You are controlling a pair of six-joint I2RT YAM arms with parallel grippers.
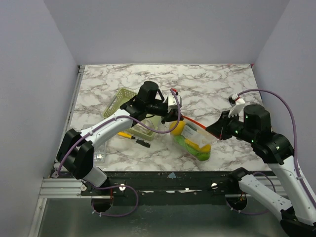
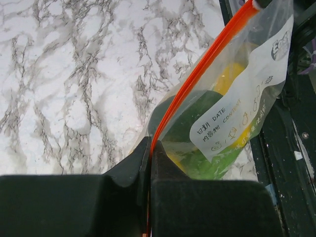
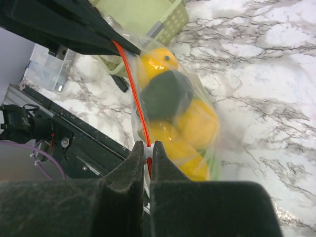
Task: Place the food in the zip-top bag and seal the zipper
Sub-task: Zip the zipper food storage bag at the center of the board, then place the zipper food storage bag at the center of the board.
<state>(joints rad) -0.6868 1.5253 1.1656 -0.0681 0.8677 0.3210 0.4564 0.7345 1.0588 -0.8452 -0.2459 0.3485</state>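
The zip-top bag (image 1: 196,140) hangs stretched between both grippers over the front middle of the table. It holds the food: yellow pieces (image 3: 154,61), a dark green piece (image 3: 165,94) and light green pieces (image 2: 210,163). Its orange-red zipper (image 2: 197,74) runs taut along the top edge. My left gripper (image 2: 150,143) is shut on one end of the zipper (image 1: 190,120). My right gripper (image 3: 148,144) is shut on the other end, pinching the zipper (image 3: 132,94) at a small white slider (image 3: 148,151). From above, the left gripper (image 1: 174,116) and right gripper (image 1: 214,131) flank the bag.
A pale green slotted basket (image 1: 123,101) lies behind the left arm. A yellow-and-black brush (image 1: 132,136) and a small clear box (image 1: 101,154) lie at the front left. The table's black front rail (image 3: 84,148) runs just below the bag.
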